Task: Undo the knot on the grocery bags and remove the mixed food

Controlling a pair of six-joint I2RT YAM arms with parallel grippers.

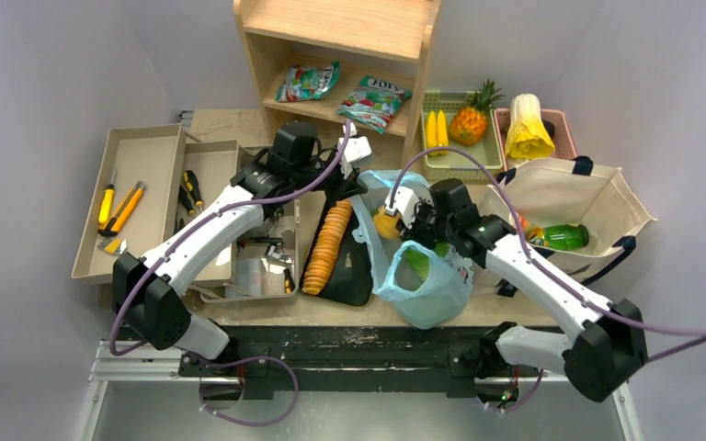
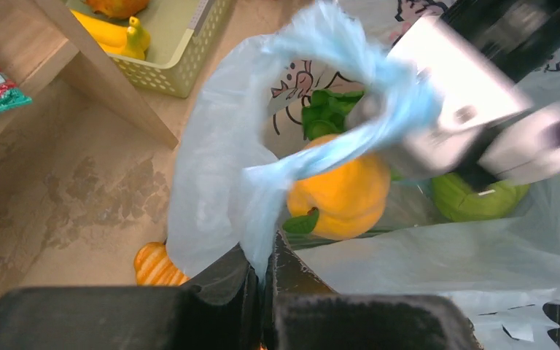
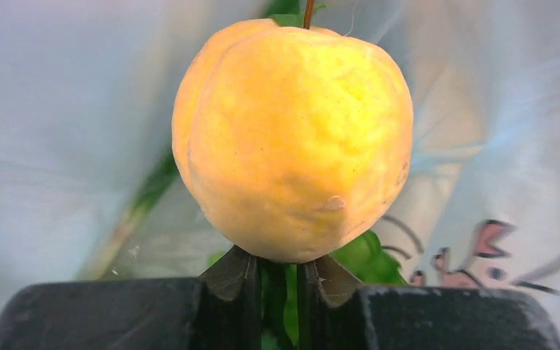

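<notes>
**Inspector:** Where is the blue bag [image 1: 427,285], and what holds it?

**Assistant:** It lies nearest the arm bases with its mouth open. The left gripper [image 2: 266,255] has its fingers clamped on a twisted strip of the handle, at the bag's far left side.

**Inspector:** And the right gripper?

**Assistant:** The right gripper [image 3: 281,273] is in the bag's mouth. Its fingers are close together with only a narrow slit between them, and the tips are against the underside of an orange [image 3: 292,138]. Something green sits in the slit, but I cannot tell whether it is pinched.

**Inspector:** What else is inside?

**Assistant:** A green fruit [image 2: 477,200], just beside the orange.

**Inspector:** And around the bag?

**Assistant:** Just to its left is a black tray [image 1: 354,276] with a long loaf of bread [image 1: 326,243]. To its right is a canvas tote [image 1: 561,193] holding a green bottle [image 1: 565,237]. Beyond the bag is a green basket [image 1: 478,158] with a pineapple [image 1: 471,124].
</notes>
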